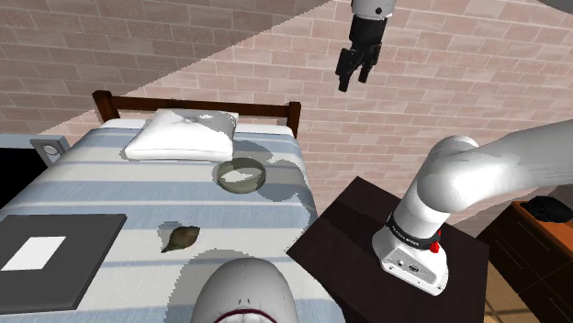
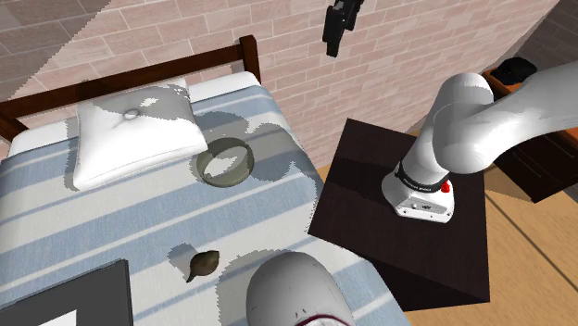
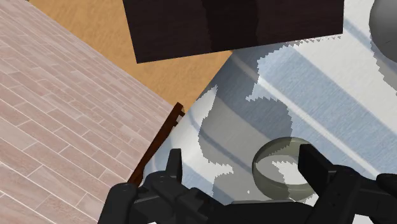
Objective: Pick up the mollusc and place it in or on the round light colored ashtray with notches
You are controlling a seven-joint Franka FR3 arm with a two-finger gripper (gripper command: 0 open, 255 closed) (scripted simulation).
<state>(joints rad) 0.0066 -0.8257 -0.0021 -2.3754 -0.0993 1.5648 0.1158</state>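
Note:
The mollusc (image 1: pixel 179 238) is a small brown-olive pointed shell lying on the striped bedcover, toward the foot of the bed (image 2: pixel 201 265). The round, pale greenish ashtray (image 1: pixel 241 174) sits on the bed further up, close to the pillow (image 2: pixel 224 161). My black gripper (image 1: pixel 354 81) hangs high in front of the brick wall, well above and beyond the ashtray (image 2: pixel 335 42). In the wrist view its fingers (image 3: pixel 175 159) stand apart with nothing between them, gripper (image 3: pixel 243 154) open, and the ashtray (image 3: pixel 283 168) lies far below by one finger.
A white pillow (image 1: pixel 182 135) rests against the dark wooden headboard (image 1: pixel 197 104). A flat dark board with a white rectangle (image 1: pixel 50 252) lies at the bed's near left. A rounded grey dome (image 1: pixel 243 292) rises in the foreground. The dark stand (image 1: pixel 367 234) borders the bed.

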